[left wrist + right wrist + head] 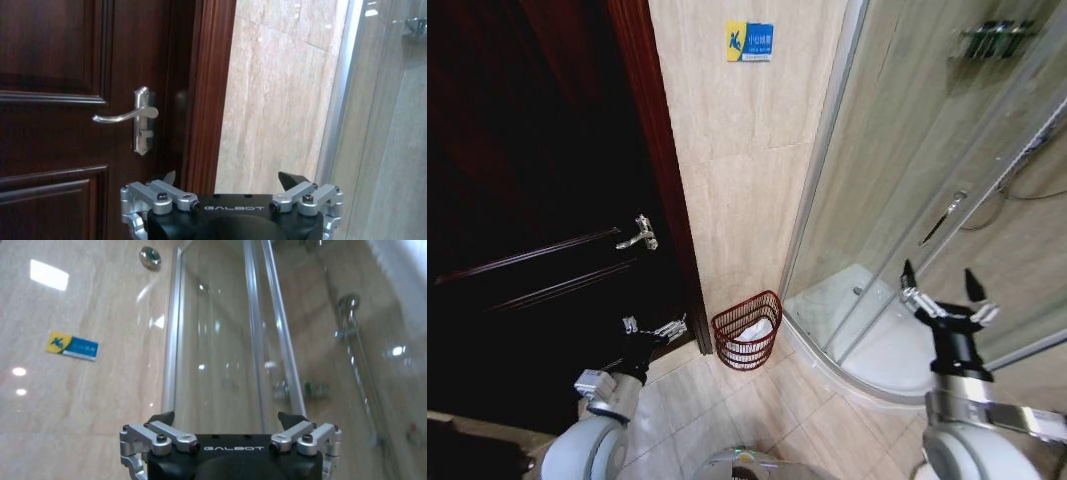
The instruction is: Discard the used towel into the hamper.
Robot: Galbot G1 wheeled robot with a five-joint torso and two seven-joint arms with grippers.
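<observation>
Against the tiled wall at twelve o'clock, the hamper (747, 329) sits on the floor between door (517, 200) and shower enclosure (907, 200), a white towel (754, 328) inside. Left pincer (655, 328) and right pincer (942, 290) hang wide, empty. Driving forward could tip the hamper.

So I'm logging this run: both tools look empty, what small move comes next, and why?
Probably none beyond retreating: something white, likely the towel, already lies in the hamper by the door, and the left tool and right tool are both open and empty.
</observation>
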